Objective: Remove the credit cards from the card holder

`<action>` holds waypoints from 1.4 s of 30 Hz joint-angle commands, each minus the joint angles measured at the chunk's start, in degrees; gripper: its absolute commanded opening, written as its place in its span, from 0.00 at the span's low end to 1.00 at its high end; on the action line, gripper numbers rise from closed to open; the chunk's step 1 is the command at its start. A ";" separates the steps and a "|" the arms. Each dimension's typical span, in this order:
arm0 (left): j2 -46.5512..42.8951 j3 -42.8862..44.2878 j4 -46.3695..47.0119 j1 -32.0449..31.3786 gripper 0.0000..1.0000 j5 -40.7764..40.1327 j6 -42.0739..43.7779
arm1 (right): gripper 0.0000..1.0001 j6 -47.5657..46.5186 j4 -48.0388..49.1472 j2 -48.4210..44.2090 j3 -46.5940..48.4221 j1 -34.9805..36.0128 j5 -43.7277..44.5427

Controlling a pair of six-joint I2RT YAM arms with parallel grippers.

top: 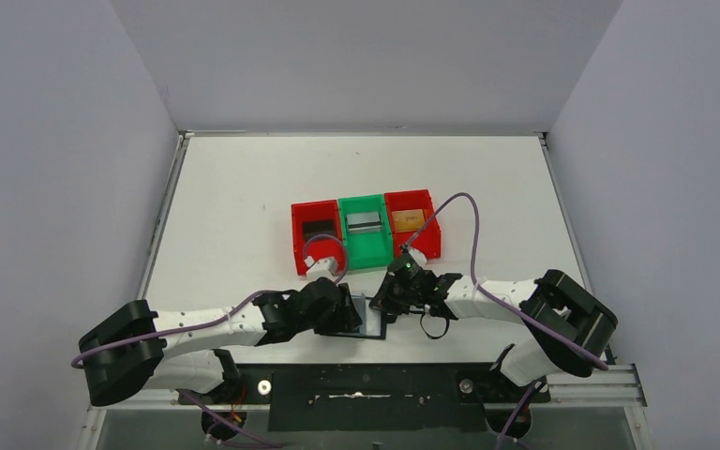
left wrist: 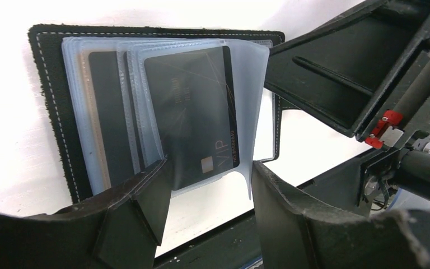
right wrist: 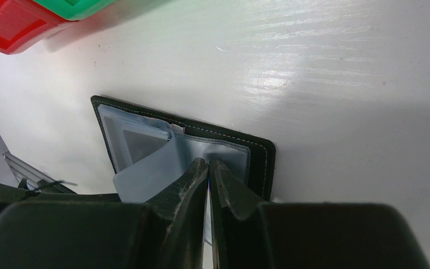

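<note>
Seeing card holder (left wrist: 45, 112) open flat on the table (top: 244, 187), I read right gripper (right wrist: 208, 165) clamped on a clear sleeve (left wrist: 252, 101), left gripper (left wrist: 208, 168) jaws apart straddling the near end of the black card (left wrist: 190, 112), its long axis pointing into them.

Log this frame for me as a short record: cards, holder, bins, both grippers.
card holder: lying open
black card: inside clear sleeve, not out
bins: red, green, red
binned cards: three, one per bin
left gripper: jaws either side of sleeve's end; grip unclear
right gripper: shut on clear sleeve
</note>
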 commanded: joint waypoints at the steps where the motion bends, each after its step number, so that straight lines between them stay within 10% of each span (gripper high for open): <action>1: 0.28 1.15 4.38 0.10 0.52 1.07 1.02 | 0.10 -0.47 -3.07 1.74 -0.14 0.71 1.71; 23: 3.52 6.63 3.01 -0.05 0.48 2.80 5.54 | 0.12 0.03 -1.62 -0.63 -1.29 0.73 1.89; 33: 7.88 6.69 7.11 -0.08 0.48 7.04 6.10 | 0.15 2.70 -9.76 -16.80 -3.44 0.82 11.87; 42: 4.48 8.69 -1.57 0.30 0.47 0.65 7.50 | 0.56 6.17 -12.13 -35.63 -9.08 0.69 16.35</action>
